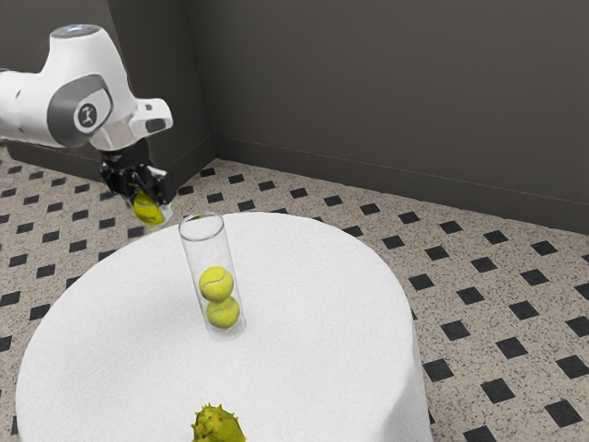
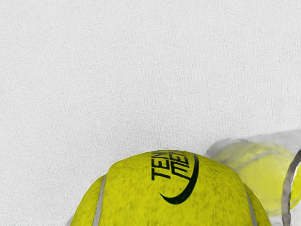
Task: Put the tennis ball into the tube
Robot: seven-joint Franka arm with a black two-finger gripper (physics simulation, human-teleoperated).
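- Your gripper is closed on a tennis ball, its fingers a ball's width apart.
- You have that ball in the air, outside the clear tube, off toward the exterior view's left.
- Your tube stands on the white surface, two balls stacked inside.
- You also have a spiky fruit near the exterior view's lower edge.

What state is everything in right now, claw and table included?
Claw, shut on held ball
Held ball, lifted, outside tube
Tube, upright, open-topped
Upper ball, in tube, on lower ball
Lower ball, at tube's bottom
Spiky fruit, on table, partly out of view
Table, cloth-covered
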